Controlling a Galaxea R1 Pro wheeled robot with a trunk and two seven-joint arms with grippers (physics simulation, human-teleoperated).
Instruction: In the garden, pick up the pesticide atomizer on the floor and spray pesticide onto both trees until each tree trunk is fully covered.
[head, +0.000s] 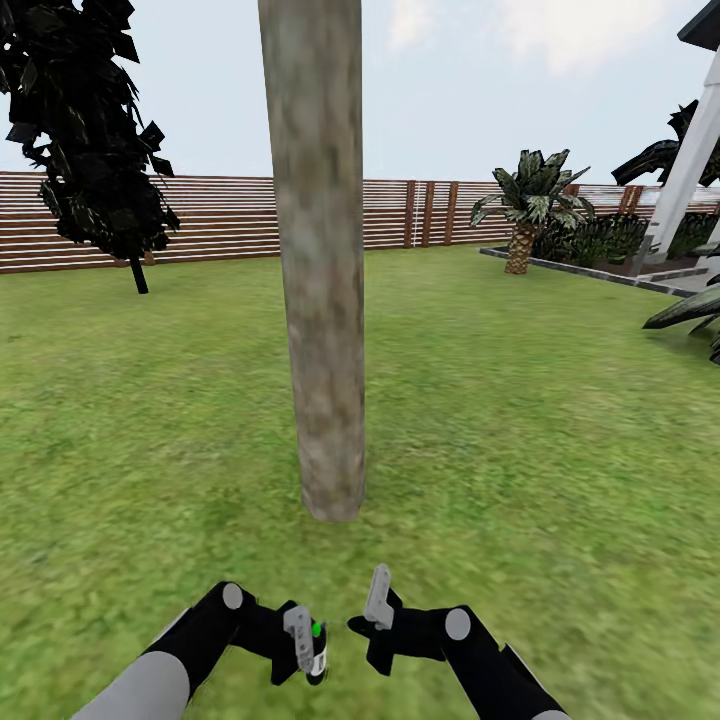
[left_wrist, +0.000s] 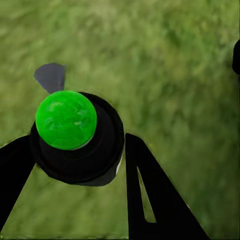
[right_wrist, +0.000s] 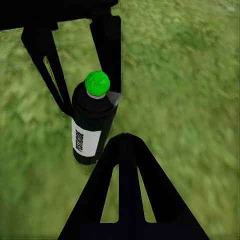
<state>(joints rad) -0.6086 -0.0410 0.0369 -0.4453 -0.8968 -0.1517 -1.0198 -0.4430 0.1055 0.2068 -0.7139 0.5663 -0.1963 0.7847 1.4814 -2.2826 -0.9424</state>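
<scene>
left gripper (head: 305, 645): jaws holding black bottle (right_wrist: 91, 127) with green cap (left_wrist: 66, 120), low near centre | tree trunk (head: 320, 260): just ahead, on lawn (head: 520, 420) | right gripper (head: 378, 600): empty, jaw width cannot tell

Counts of what is seen in the garden

One thick pale tree trunk (head: 320, 270) is counted on the lawn (head: 520, 420), along with one near-black cone-shaped tree (head: 90, 130), one small palm (head: 530, 205) and one slatted wooden fence (head: 210, 215). One white post (head: 690, 160) is seen. One pesticide atomizer (right_wrist: 92, 122) with one green cap (left_wrist: 66, 120) is counted, and two grippers: left gripper (head: 305, 645), right gripper (head: 378, 600).
</scene>
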